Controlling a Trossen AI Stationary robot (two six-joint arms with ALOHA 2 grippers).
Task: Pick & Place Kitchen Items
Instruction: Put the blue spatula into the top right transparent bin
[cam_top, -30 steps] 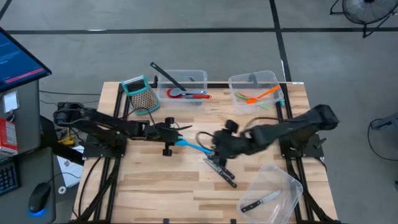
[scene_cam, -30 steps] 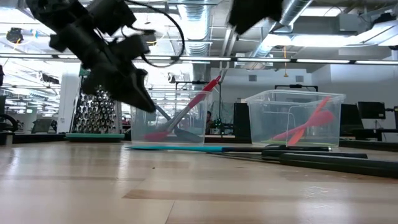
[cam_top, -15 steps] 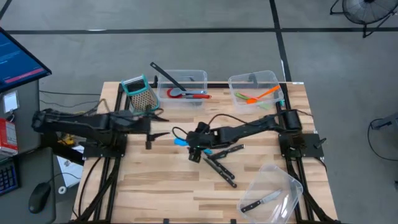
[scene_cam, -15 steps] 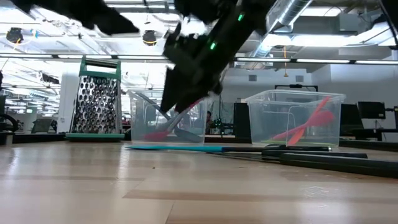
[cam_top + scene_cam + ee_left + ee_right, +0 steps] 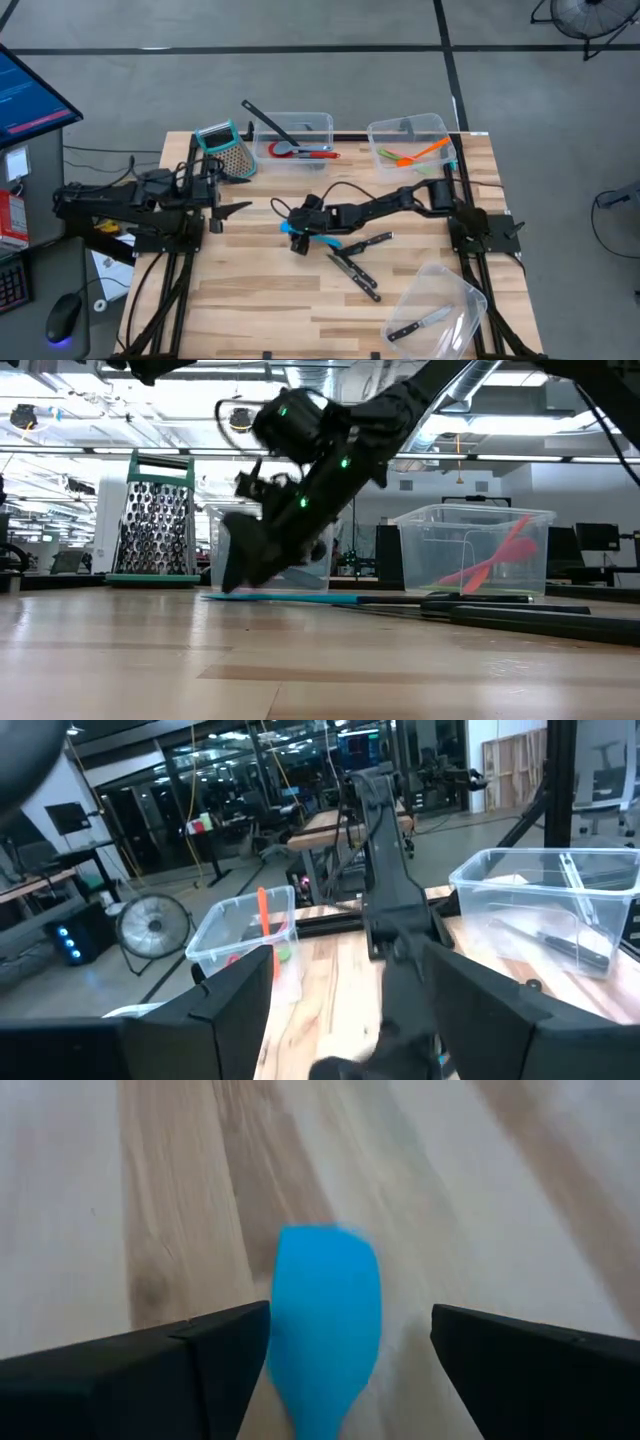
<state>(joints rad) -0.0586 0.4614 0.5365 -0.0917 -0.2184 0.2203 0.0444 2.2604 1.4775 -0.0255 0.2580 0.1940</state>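
We see the right gripper [image 5: 293, 236], fingers [image 5: 150, 1370] wide, straddling the flat blue silicone spatula [image 5: 325, 1325] at mid-worktop [image 5: 250, 300]; the left gripper [image 5: 232, 211], fingers open, waits near the left edge

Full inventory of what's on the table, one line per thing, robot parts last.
Blue silicone spatula: one, mid-table, flat.
Black-handled steel knives: several, black and steel, loose pile beside the spatula.
Teal-framed metal grater: one, back left, upright.
Clear plastic bins: three; back-centre bin holds a red-headed spatula and a black ladle; back-right bin holds orange and green utensils; front-right bin, set at an angle, holds one knife.
Right tool: open, low over the blue spatula's head.
Left tool: open, empty, left side.
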